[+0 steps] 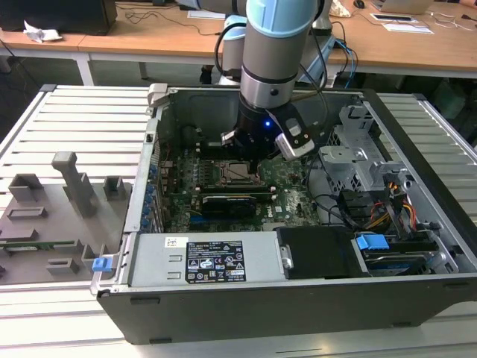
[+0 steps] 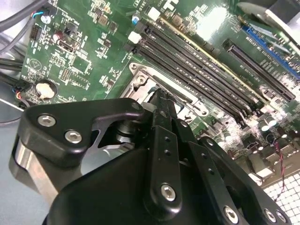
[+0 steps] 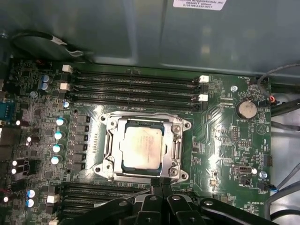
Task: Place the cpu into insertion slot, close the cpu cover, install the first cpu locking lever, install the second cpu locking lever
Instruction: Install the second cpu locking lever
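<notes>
The cpu (image 3: 142, 147), a silver-topped square chip, lies flat in the insertion slot (image 3: 186, 125) on the green motherboard. The cpu cover (image 3: 176, 143), a silvery frame with a square window, is down around the chip. A thin metal lever (image 3: 140, 114) runs along the socket edge beside the memory slots. My gripper (image 3: 161, 181) is at the opposite socket edge, fingers shut together, nothing visibly between them. In the second wrist view the gripper (image 2: 161, 96) has its tips right at the socket's metal rim. From the exterior view the gripper (image 1: 253, 153) hangs just above the cpu (image 1: 238, 173).
Black memory slots (image 3: 136, 84) run beside the socket. A long black card (image 1: 235, 201) sits in front of it. The case walls, a power supply (image 1: 209, 261), a drive cage (image 1: 358, 149) and loose cables (image 1: 387, 205) hem in the board. A grey fixture tray (image 1: 52, 209) lies outside, at the exterior view's left.
</notes>
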{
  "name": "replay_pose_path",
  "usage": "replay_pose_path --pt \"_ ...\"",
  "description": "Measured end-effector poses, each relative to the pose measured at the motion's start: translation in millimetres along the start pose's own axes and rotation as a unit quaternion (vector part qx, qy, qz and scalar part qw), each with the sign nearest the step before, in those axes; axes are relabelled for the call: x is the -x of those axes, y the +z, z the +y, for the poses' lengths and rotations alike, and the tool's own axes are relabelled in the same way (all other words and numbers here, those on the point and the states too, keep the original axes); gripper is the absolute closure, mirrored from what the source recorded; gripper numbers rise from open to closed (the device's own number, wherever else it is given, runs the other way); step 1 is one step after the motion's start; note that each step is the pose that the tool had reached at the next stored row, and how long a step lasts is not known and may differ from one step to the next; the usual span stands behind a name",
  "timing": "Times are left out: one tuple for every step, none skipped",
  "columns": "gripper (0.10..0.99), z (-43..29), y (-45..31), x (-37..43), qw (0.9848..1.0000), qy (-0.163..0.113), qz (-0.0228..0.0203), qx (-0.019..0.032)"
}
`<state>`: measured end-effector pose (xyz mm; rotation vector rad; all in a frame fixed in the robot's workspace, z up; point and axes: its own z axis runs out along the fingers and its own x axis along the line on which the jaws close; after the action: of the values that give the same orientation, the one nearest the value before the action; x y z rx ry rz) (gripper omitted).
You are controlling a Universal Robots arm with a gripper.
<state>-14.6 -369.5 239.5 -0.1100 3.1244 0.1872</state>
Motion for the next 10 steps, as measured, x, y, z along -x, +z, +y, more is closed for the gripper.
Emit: replay_pose_path --pt "0.98 -0.3 0.0 0.0 1.0 0.0 0.0 0.0" --pt "0.98 -0.7 -0.1 0.0 1.0 0.0 0.0 0.0" --pt "0.98 -1.2 -0.1 0.0 1.0 0.0 0.0 0.0" --pt "0.98 -2.3 -0.2 -0.1 1.0 0.0 0.0 0.0" --pt "0.98 -3.4 -0.3 -0.2 1.0 0.0 0.0 0.0001" --pt "0.98 -4.5 -0.4 -0.3 1.0 0.0 0.0 0.0001" --pt "0.98 -5.3 -0.5 -0.3 1.0 0.0 0.0 0.0001" --pt "0.98 -6.4 -0.5 -0.4 1.0 0.0 0.0 0.0001" --pt "0.98 -6.9 -0.5 -0.5 1.0 0.0 0.0 0.0001" --pt "0.98 -7.2 -0.4 -0.5 1.0 0.0 0.0 0.0002"
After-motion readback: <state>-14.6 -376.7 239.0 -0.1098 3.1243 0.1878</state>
